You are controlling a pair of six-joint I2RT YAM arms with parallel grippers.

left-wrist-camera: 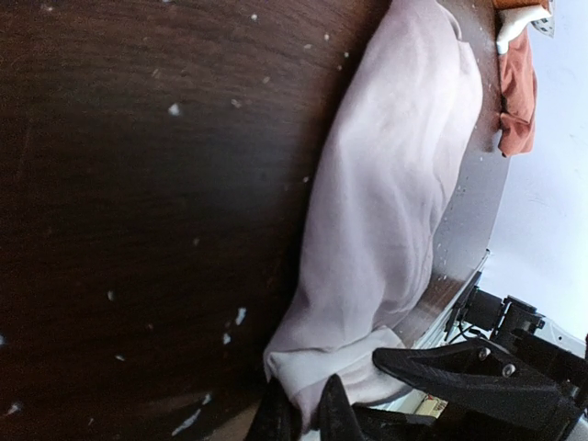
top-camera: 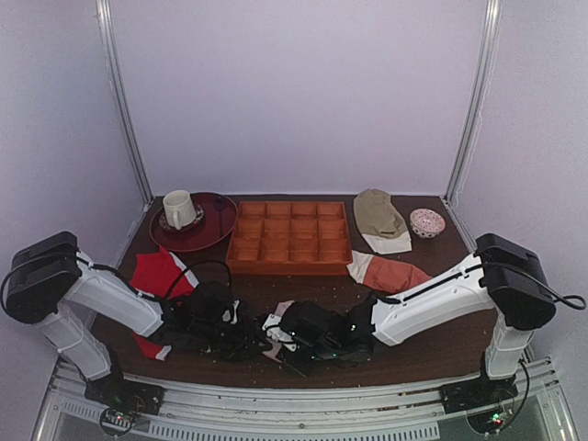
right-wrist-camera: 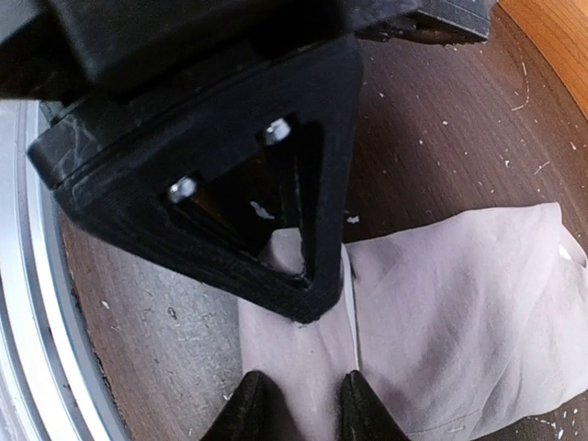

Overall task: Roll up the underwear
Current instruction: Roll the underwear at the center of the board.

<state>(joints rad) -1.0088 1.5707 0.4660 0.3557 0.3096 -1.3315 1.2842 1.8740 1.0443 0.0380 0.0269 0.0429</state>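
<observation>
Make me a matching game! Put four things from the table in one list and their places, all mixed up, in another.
Things:
1. white ceramic mug
2. orange tray with square compartments
3. small patterned bowl
4. pinkish-beige cloth underwear

Places:
A. back right corner of the table
B. near front edge
C. on the dark red plate
D. back, in the middle

Pairs: 1-C, 2-D, 3-A, 4-B

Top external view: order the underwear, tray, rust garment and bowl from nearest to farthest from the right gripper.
From the right gripper:
1. Underwear, between its fingertips, front centre.
2. Tray, just behind, centre.
3. Rust garment, right of the tray.
4. Bowl, back right corner.
</observation>
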